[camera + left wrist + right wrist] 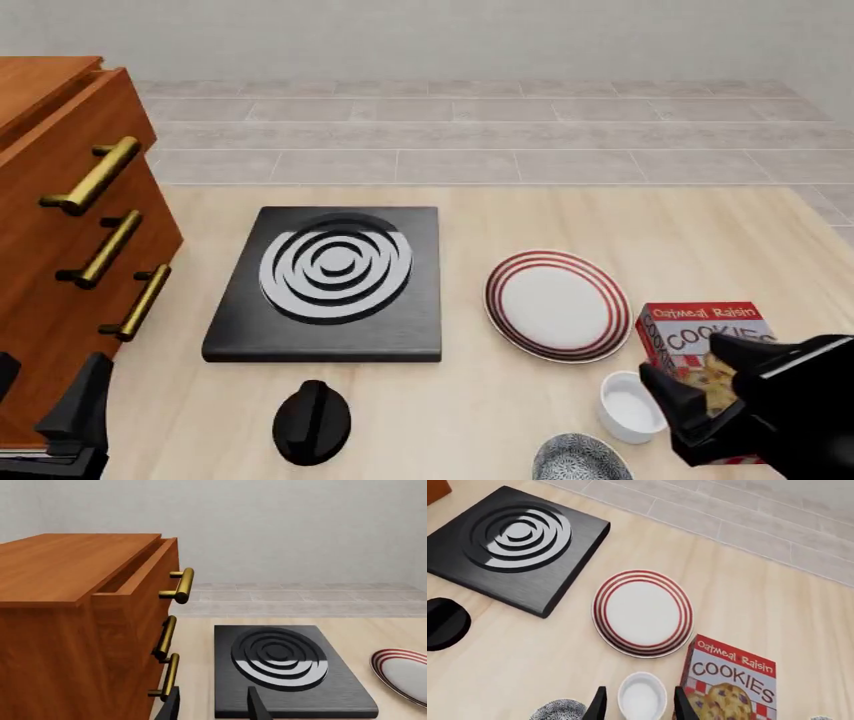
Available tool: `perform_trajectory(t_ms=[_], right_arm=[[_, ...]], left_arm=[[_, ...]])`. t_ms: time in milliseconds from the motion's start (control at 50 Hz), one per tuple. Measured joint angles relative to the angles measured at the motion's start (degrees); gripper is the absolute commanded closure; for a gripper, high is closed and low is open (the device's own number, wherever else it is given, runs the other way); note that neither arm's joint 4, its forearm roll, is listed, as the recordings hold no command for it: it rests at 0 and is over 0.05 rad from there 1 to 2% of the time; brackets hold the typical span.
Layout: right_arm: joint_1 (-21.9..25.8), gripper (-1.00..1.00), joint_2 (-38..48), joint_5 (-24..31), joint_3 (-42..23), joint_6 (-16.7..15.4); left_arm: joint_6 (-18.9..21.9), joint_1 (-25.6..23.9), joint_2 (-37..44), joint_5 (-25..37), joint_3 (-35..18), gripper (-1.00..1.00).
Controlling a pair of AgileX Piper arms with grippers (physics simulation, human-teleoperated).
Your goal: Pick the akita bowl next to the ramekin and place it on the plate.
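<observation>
The akita bowl, speckled black and white, sits at the table's front edge, cut off by the frame. Its rim also shows in the right wrist view. The white ramekin stands just right of it and a little farther back. The red-ringed plate lies beyond them, bare. My right gripper hovers open above the ramekin, over the cookie box's edge, holding nothing. My left gripper is open at the front left, beside the cabinet.
A black stove with white spiral rings lies left of the plate. In front of it sits a black round object. A red cookie box lies right of the ramekin. A wooden drawer cabinet with brass handles fills the left side.
</observation>
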Motion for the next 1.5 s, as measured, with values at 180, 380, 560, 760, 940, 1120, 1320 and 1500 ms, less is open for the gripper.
perform_trajectory(t_ms=[180, 380, 560, 760, 940, 1120, 1320, 1500], right_arm=[[0.1, -1.0, 1.2, 1.6, 0.2, -0.1], [0.3, -1.0, 1.0, 3.8, 0.6, 0.2], [0.9, -1.0, 0.9, 5.0, 2.2, 1.1], [1.3, -1.0, 0.7, 6.2, 3.4, 2.1], [1.7, -1.0, 0.0, 8.5, 3.8, 4.2], [2.6, -1.0, -0.7, 9.7, 4.7, 6.3], [4.0, -1.0, -0.4, 9.1, 6.6, 8.5], [5.6, -1.0, 2.2, 5.5, 8.7, 10.4]], left_arm=[[0.0, 0.0, 0.0, 0.0, 0.0, -1.0], [0.0, 0.0, 0.0, 0.0, 0.0, -1.0], [0.0, 0.0, 0.0, 0.0, 0.0, -1.0], [0.0, 0.0, 0.0, 0.0, 0.0, -1.0], [0.0, 0.0, 0.0, 0.0, 0.0, -1.0], [0.0, 0.0, 0.0, 0.0, 0.0, -1.0], [0.0, 0.0, 0.0, 0.0, 0.0, -1.0], [0.0, 0.0, 0.0, 0.0, 0.0, -1.0]])
